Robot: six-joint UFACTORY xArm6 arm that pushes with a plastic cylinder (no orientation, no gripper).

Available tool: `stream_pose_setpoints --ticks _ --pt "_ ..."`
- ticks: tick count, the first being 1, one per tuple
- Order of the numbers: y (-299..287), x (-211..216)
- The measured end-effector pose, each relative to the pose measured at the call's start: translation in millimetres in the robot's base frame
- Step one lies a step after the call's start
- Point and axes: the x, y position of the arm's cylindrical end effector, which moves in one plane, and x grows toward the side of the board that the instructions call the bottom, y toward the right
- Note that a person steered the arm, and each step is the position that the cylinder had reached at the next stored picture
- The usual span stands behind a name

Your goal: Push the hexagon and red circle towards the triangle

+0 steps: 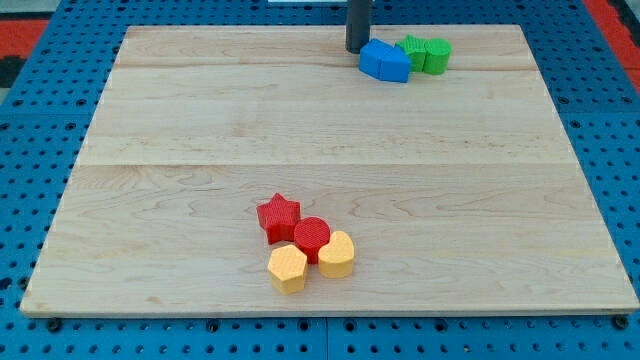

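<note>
My tip (355, 49), a bare rod with no pincer to open or close, sits at the blue triangle's (385, 62) 10 o'clock, far from the yellow hexagon (288, 267) and red circle (312, 237) at 6 o'clock on the board (150, 200), so neither target is lined up yet.

You are looking at a pale, light-grained wooden board (330, 170) lying on a blue perforated metal table (40, 120); the blue surface is framing the board on every side, and red patches (25, 20) are showing beyond the board's upper corners.

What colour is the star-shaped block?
Red. The star shows clearly in the camera view, touching the red circle near the board's bottom.
</note>
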Motion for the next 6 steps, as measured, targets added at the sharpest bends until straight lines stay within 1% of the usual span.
stream_pose_setpoints --ticks 1,3,4,5,6 --pt "-97.9 21.3" --pt "-154.0 219.6" --pt "-159.2 295.1" --pt "-132.6 370.6" --pt "-116.2 372.7"
